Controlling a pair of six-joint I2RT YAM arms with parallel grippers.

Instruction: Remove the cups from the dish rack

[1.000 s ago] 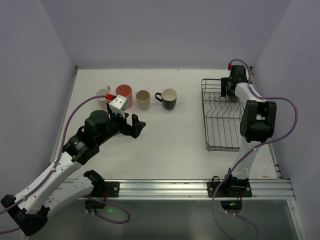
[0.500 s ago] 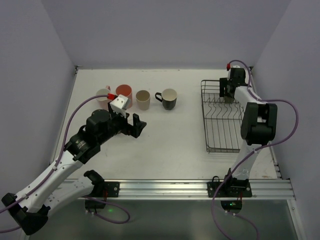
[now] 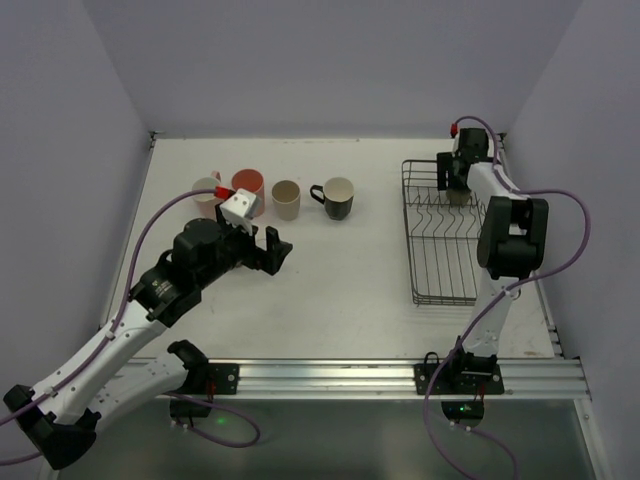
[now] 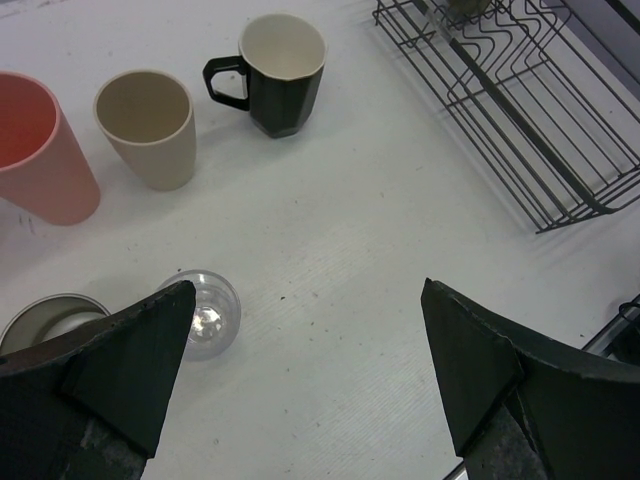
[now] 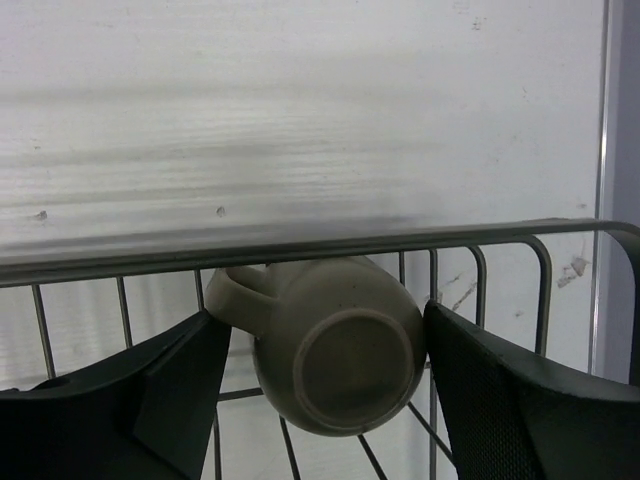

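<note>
The right gripper (image 5: 322,330) has its two black fingers (image 5: 500,400) set either side of a small olive-grey ceramic mug (image 5: 335,360). One finger is close against the mug's handle side and the other against its rounded wall. Whether they are pressing on it or only bracketing it cannot be told from the wrist view. The mug lies tipped with its base towards the camera, just beyond the fingertips and tucked under the top rail of the dark metal wire dish rack (image 5: 400,243), in the corner of the rack farthest from the arm bases. The left gripper (image 4: 305,300) hangs over the white table (image 4: 350,250) with its jaws spread wide and nothing between them. A small clear glass (image 4: 205,315) stands just beside its left finger. Farther ahead of the fingertips stand a salmon-pink tumbler (image 4: 40,150), a beige cup (image 4: 148,125) and a black mug with a cream inside (image 4: 283,75), all upright. The step in hand looks like taking the last mug out of the rack. The next move likely calls for a firm close on the mug's body, then a lift that draws it clear of the rail and tines without snagging the handle.
</note>
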